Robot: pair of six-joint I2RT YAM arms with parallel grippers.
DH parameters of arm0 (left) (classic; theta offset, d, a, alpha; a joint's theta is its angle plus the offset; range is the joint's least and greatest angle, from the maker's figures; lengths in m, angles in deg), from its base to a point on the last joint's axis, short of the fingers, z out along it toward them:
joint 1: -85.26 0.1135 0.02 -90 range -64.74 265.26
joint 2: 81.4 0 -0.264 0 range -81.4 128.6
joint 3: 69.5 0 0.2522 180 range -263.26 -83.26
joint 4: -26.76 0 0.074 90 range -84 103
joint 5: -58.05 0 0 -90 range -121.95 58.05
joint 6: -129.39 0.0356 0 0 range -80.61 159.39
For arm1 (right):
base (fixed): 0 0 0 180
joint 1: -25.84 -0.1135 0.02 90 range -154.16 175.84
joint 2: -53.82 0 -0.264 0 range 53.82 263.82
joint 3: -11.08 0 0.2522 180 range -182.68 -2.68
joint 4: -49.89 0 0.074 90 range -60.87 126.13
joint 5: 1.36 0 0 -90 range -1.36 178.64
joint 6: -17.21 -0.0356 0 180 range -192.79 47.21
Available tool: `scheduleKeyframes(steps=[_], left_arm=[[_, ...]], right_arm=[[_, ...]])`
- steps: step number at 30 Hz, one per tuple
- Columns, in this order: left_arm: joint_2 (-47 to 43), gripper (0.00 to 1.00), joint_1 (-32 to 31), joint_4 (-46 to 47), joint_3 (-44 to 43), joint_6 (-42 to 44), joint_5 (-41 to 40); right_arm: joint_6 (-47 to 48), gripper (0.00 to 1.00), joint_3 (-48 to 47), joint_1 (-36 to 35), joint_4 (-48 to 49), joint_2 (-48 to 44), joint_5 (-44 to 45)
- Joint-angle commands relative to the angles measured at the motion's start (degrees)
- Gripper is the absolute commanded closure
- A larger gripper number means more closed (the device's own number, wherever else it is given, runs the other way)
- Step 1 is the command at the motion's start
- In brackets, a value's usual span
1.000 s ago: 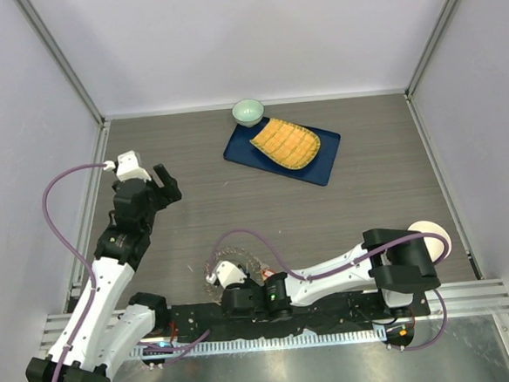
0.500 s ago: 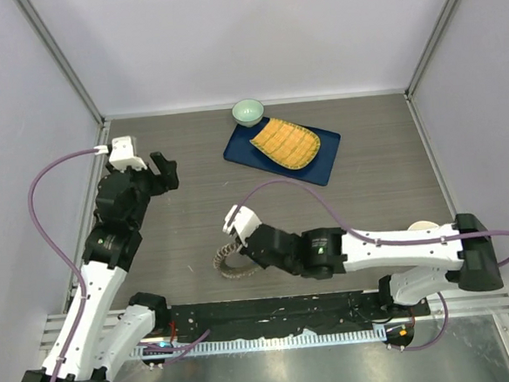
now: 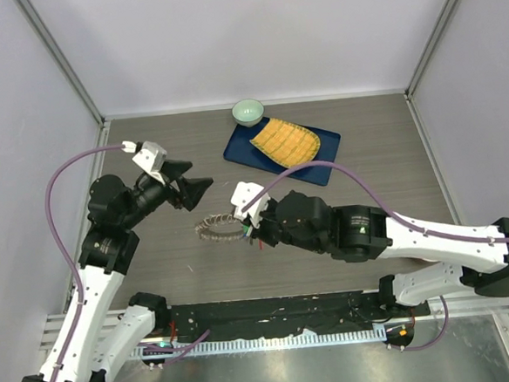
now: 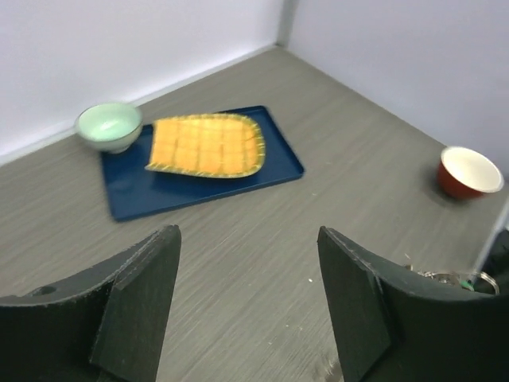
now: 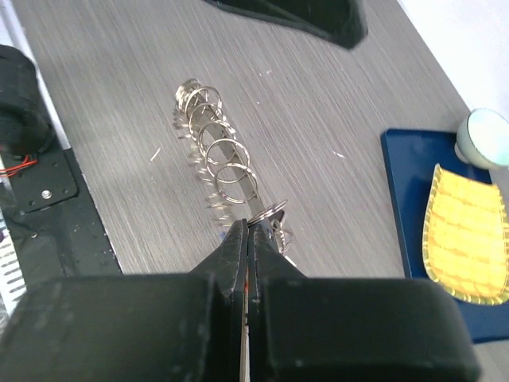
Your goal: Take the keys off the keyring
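Observation:
The keyring [image 3: 217, 226] is held in the air above mid-table as a grey wreath fringed with small silvery wire loops. In the right wrist view it shows as a row of wire loops [image 5: 216, 142] with keys [image 5: 280, 236] hanging by the jaw tips. My right gripper [image 5: 248, 225] is shut, pinching the near end of the keyring; in the top view it [image 3: 246, 226] sits at the ring's right edge. My left gripper [image 3: 199, 176] hovers open just up and left of the ring, and its wrist view shows only bare table between its fingers [image 4: 151, 286].
A blue tray [image 3: 322, 163] carrying a yellow ridged mat [image 3: 285, 143] lies at the back, a pale green bowl [image 3: 248, 112] beside it. A red bowl with a cream inside [image 4: 469, 171] stands to the right. Walls enclose the table on three sides.
My right arm has swung from the near edge to mid-table, lifting the keyring with it. My left gripper has turned right toward the ring, its jaws a little narrower.

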Motion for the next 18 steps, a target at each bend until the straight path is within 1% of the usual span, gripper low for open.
scheduleKeyframes(steps=[1, 2, 3, 4, 5, 7, 9, 12, 14, 17, 18], left_arm=[[-1.3, 0.28, -0.2, 10.0, 2.7, -1.2, 17.9], [-1.8, 0.28, -0.2, 13.2, 4.0, -2.0, 24.2], [-2.4, 0.28, -0.3, 17.9, 6.3, -2.9, 26.6], [-3.2, 0.28, -0.3, 19.8, 7.0, -4.7, 28.4], [-3.2, 0.28, -0.3, 21.2, 7.2, -5.0, 32.1], [-2.6, 0.35, -0.6, 20.7, 5.4, -5.4, 34.8], [-0.8, 0.36, -1.1, 19.9, 3.8, -6.3, 37.1], [1.6, 0.27, -1.9, 21.3, 1.1, -7.4, 39.4], [2.4, 0.27, -2.8, 24.4, 0.5, -7.3, 40.2], [3.2, 0.33, -6.3, 24.8, -0.8, -2.6, 39.4], [3.2, 0.34, -7.2, 24.7, -0.9, 0.6, 38.6]], right_arm=[[6.8, 0.99, -2.4, 0.4, -0.5, -4.3, -5.7], [7.4, 0.99, -1.4, 0.7, -0.2, -5.1, -7.7], [8.5, 0.99, -0.4, 1.0, 1.4, -6.0, -9.0], [8.8, 0.99, 1.4, 2.0, 2.1, -7.8, -10.0], [8.9, 0.99, 2.2, 2.5, 2.8, -8.6, -11.9], [9.7, 0.99, 3.3, 4.3, 4.5, -10.6, -13.6], [10.8, 0.99, 3.4, 5.2, 5.2, -11.2, -16.6], [11.8, 0.99, 2.9, 5.6, 5.2, -11.5, -19.3], [12.2, 0.99, 2.8, 5.7, 5.3, -11.5, -21.7], [12.5, 0.99, 3.0, 5.7, 5.2, -11.4, -24.5], [12.7, 0.99, 2.9, 5.8, 5.1, -11.1, -25.4]])
